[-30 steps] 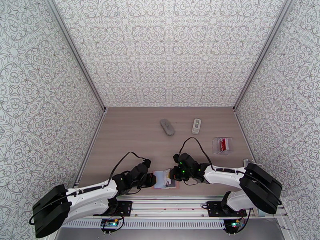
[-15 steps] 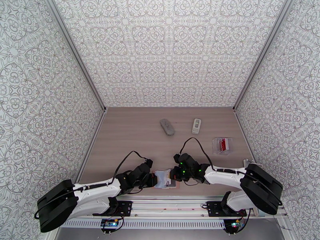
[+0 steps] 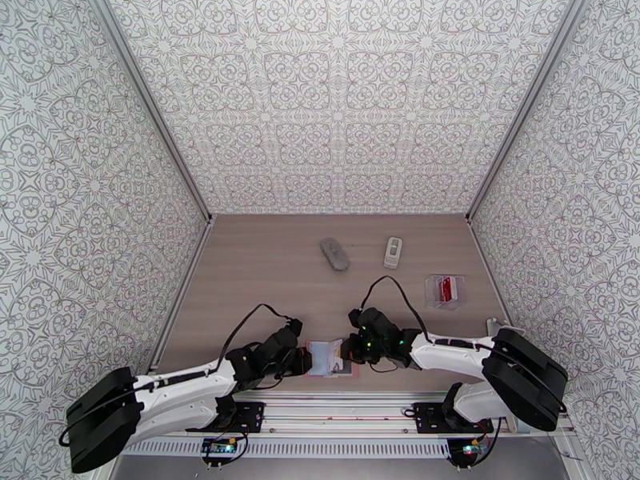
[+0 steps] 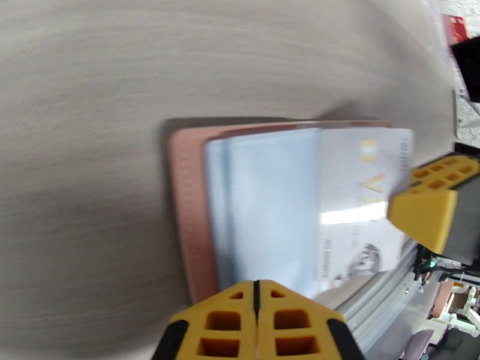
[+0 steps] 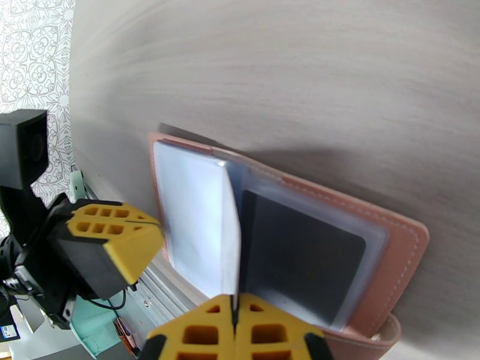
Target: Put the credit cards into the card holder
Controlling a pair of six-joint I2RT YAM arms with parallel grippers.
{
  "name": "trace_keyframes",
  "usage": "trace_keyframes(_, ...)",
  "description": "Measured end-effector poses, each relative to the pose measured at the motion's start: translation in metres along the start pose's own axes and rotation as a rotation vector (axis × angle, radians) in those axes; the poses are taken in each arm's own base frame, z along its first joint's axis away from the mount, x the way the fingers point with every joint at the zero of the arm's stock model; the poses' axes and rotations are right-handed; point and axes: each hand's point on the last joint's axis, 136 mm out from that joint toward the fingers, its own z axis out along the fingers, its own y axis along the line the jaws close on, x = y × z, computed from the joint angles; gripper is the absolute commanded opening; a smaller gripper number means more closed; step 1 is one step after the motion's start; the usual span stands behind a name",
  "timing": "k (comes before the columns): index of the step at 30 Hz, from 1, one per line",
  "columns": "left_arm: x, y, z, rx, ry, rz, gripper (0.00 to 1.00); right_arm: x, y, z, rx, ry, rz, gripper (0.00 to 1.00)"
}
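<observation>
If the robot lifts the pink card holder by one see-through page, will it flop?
Probably floppy: the card holder looks like soft stitched covers, and its clear page bends up toward the right gripper. It looks thin, so likely light, and the glossy pages may slip.

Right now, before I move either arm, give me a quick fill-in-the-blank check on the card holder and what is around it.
1. The open card holder has a ___ cover.
2. The clear box near the table's right side holds ___ cards.
3. The left fingers and the right fingers are both ___.
4. The grey case lies to the ___ of the small white device.

Missing words: pink; red; shut; left.
</observation>
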Motion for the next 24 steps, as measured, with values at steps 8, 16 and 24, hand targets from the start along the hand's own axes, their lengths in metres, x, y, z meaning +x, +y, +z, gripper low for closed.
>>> trace_keyframes(8,-0.005,-0.006,0.006,-0.010,0.005,0.021,0.04,0.000,-0.001,0.001,0.000,0.001,0.000,0.00)
trace_keyframes(16,-0.001,0.004,0.013,-0.056,0.031,0.012,0.01,0.000,0.000,0.001,-0.002,0.003,0.000,0.00)
trace_keyframes(24,-0.001,0.004,0.013,-0.057,0.032,0.007,0.00,0.001,0.000,0.002,-0.005,0.006,0.000,0.00)
